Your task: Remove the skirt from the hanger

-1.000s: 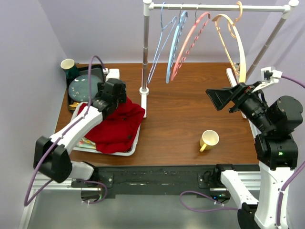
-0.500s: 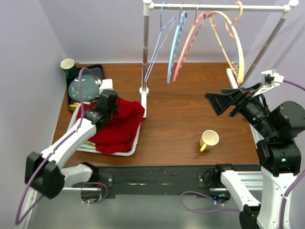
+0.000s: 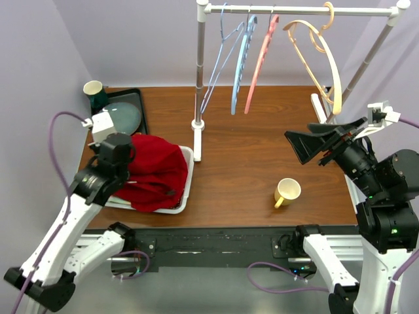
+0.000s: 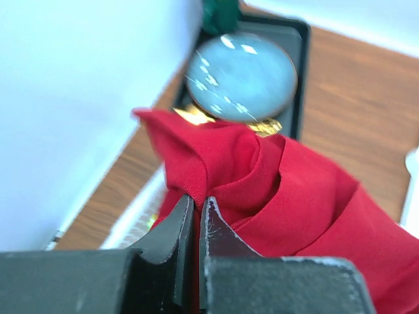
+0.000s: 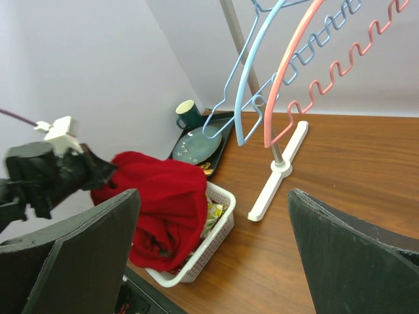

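Red cloth skirt [image 3: 154, 171]: soft woven fabric, matt, smooth between deep folds. Under it, white plastic lattice basket [image 5: 219, 226], faintly shiny along the rim. Brown wooden table top [image 3: 255, 150], fine grain, low satin sheen. Round grey-blue plate [image 4: 242, 77], glazed and glossy, flecked with bright glints, on a black plastic tray [image 4: 300, 78] of duller finish. Yellow mug [image 3: 288, 191], smooth and glossy like glazed ceramic. White metal garment rack [image 3: 200, 65], smooth tube, pale coated look. Pale blue plastic hanger [image 3: 241, 65] and pink plastic hanger [image 3: 260, 65], both smooth with a slight shine; cream hanger [image 3: 335, 78], smooth, material unclear. Left gripper [image 4: 198, 201] and right gripper [image 5: 213, 193]: matt black plastic, finely scuffed at the edges.
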Motion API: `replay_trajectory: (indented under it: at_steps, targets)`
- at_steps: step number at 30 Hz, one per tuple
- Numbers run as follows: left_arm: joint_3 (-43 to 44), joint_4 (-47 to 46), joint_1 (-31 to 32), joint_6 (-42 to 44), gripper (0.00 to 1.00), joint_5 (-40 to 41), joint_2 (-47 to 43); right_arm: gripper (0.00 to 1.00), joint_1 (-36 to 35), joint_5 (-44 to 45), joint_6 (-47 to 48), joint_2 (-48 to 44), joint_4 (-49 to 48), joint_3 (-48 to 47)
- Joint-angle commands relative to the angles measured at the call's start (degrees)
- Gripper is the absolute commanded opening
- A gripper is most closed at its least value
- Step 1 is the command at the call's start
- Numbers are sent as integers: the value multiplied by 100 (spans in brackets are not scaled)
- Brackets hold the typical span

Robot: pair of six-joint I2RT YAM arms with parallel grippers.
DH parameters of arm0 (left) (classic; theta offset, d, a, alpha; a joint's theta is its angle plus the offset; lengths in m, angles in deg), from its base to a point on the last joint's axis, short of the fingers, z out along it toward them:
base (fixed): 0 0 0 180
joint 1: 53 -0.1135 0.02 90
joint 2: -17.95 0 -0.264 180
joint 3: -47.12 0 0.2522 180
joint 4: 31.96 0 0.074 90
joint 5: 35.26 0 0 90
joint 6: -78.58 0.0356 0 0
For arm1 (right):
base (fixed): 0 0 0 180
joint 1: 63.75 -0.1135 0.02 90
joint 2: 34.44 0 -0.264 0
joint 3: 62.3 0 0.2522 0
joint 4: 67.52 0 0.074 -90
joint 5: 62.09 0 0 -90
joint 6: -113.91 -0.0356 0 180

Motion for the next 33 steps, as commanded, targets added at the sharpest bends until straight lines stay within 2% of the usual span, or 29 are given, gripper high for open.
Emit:
replay_trajectory:
  at_steps: [1, 4, 6, 10, 11, 13, 14, 16, 17, 22, 25, 26, 28, 29, 33]
  targets:
    - [318, 402, -14, 614, 0, 836, -339, 99, -27, 40, -67, 19, -171, -112]
    - [187, 473, -14, 869, 0, 1354, -260, 99, -35, 93, -32, -8, -83, -156]
    - [64, 333, -14, 1001, 0, 1128, -163, 99, -27, 67, -23, -43, -91, -86]
    - [-217, -272, -14, 1143, 1, -461, 4, 99, -27, 93, -23, -61, -92, -33]
    - [-366, -770, -14, 1125, 5, -1152, 4, 99, -27, 102, -5, -61, -83, -33]
    - [-963, -1326, -14, 897, 7, -2032, 13, 99, -27, 111, 30, -69, -30, -42]
    - [-1157, -1773, -14, 792, 7, -2255, 117, 99, -35, 85, 47, -69, -39, -42]
    - [-1614, -2031, -14, 187, 6, -2502, 346, 99, -35, 85, 74, -69, -4, -42]
    - [-1729, -2162, -14, -7, 3, -2521, 677, 99, -35, 93, 83, -69, 14, -51]
    - [-2230, -2259, -23, -1221, 3, -2267, 1769, 99, -53, 120, 135, -43, 49, -86]
    - [-2433, -2471, -23, -1450, 21, -2117, 1999, 99, -62, 120, 144, -60, 67, -103]
    - [-2372, -2463, -23, -1468, 34, -2099, 1973, 99, -71, 129, 144, -61, 84, -86]
    - [-2127, -2157, -23, -1450, 49, -1995, 1894, 99, -71, 129, 153, -69, 119, -103]
    - [-1734, -1972, -23, -1433, 60, -1907, 1755, 99, -79, 146, 162, -69, 137, -130]
    - [-721, -1269, -14, -1003, 76, -1301, 1402, 99, -79, 146, 162, -61, 207, -174]
